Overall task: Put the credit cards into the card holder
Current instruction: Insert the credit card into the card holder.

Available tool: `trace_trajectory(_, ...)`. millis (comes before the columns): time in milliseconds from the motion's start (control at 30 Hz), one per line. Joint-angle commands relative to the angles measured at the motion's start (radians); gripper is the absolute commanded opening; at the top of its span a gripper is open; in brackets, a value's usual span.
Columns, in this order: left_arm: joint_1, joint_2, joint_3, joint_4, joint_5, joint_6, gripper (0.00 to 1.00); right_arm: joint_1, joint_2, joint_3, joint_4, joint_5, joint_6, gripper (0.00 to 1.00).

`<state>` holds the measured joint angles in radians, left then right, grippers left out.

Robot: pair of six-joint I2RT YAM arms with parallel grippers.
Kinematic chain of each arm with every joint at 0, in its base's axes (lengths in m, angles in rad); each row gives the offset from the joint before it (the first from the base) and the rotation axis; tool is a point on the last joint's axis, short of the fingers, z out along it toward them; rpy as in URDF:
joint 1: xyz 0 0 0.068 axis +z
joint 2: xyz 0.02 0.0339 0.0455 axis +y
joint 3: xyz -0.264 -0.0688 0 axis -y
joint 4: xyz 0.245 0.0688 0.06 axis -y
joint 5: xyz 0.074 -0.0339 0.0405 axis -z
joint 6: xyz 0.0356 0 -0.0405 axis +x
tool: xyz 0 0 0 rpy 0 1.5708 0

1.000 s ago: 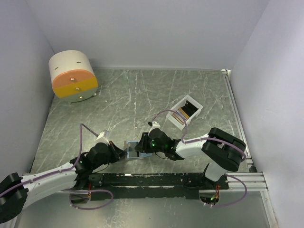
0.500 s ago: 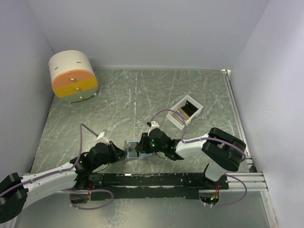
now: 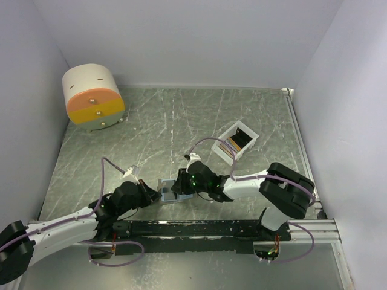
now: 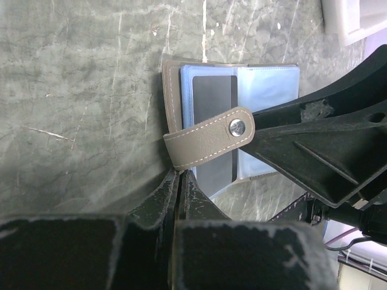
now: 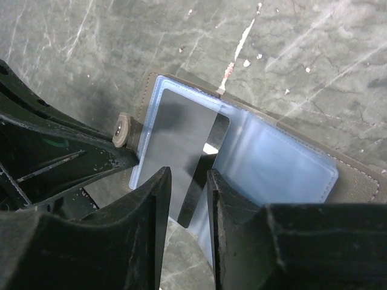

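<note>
The card holder [image 3: 170,192] lies open on the table in front of the arm bases, light blue inside [image 4: 266,90] [image 5: 278,163]. A dark grey credit card [image 4: 211,103] [image 5: 178,133] sits partly in its left pocket, the right edge sticking out. My left gripper [image 3: 155,194] [image 4: 179,172] is shut on the taupe snap tab [image 4: 208,139], holding it off the pocket. My right gripper [image 3: 179,188] [image 5: 187,172] hovers over the card's protruding end, its jaws a little apart and open, gripping nothing. More credit cards [image 3: 233,144] lie in the white tray.
The white slotted tray [image 3: 245,128] [image 4: 357,24] stands just behind the right arm. A large cream-and-orange drum [image 3: 94,96] sits at the back left. Both grippers meet over the wallet, close together, above the black base rail [image 3: 193,228].
The right gripper has stayed in place over the wallet. The left gripper and the wallet have stayed put.
</note>
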<state>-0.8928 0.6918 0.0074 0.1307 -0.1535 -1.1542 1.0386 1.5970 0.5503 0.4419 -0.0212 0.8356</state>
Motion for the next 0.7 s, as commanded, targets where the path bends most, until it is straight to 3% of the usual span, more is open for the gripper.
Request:
trace_trajectory(0, -0.005, -0.034, -0.014, -0.012, 0.000, 0.016, 0.07, 0.004, -0.083, 0.068, -0.124, 0.030, -0.112, 0.32)
trace_trajectory(433, -0.005, -0.061, 0.008, -0.050, 0.000, 0.046, 0.07, -0.112, -0.189, 0.340, -0.663, 0.372, -0.503, 0.38)
trace_trajectory(667, -0.005, -0.083, 0.002, -0.050, 0.005, 0.050, 0.07, -0.293, -0.150, 0.433, -0.774, 0.541, -0.692, 0.38)
